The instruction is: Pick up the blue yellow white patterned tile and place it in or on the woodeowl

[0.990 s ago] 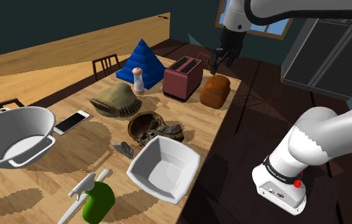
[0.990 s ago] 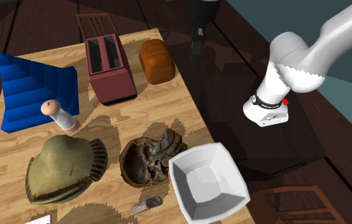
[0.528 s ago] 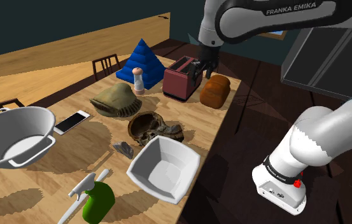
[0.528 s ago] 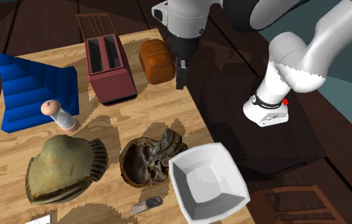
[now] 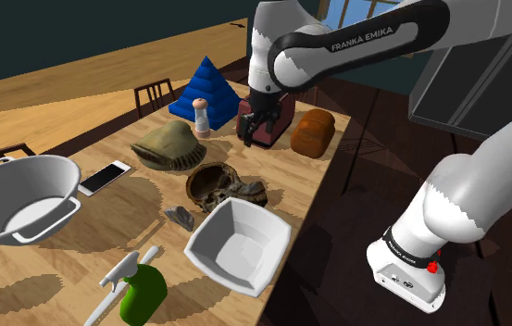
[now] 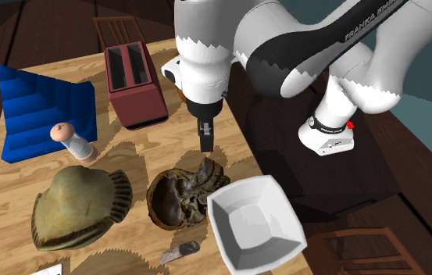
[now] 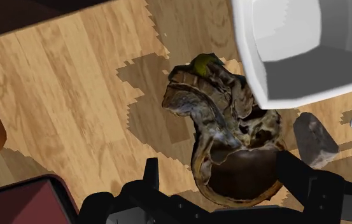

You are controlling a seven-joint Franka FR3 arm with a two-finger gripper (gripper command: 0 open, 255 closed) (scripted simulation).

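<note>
Wrist view: gripper (image 7: 222, 170) spread wide above the brown bowl (image 7: 232, 149)

Both black fingers stand well apart and clasp nothing. The brown bowl lies below them on the wooden table (image 7: 72, 95), with its rim showing between the two tips. In the second exterior view the gripper (image 6: 205, 142) hangs above the tabletop just past the brown bowl (image 6: 181, 195), on its toaster side. The blue pyramid rests well apart from the brown bowl and from the gripper, beyond the small pale shaker (image 6: 72, 142). It is plain blue, with stepped ridges across its face. In the shoulder view the blue pyramid (image 5: 209, 88) reads as a ridged triangle. The brown bowl is dark, round and glossy inside, and a gnarled, mottled mass lies across half of it. Just beside it sits a white square dish (image 6: 257, 223) with smooth sloping walls — a dark red two-slot toaster (image 6: 134, 84) stands farther off.
</note>
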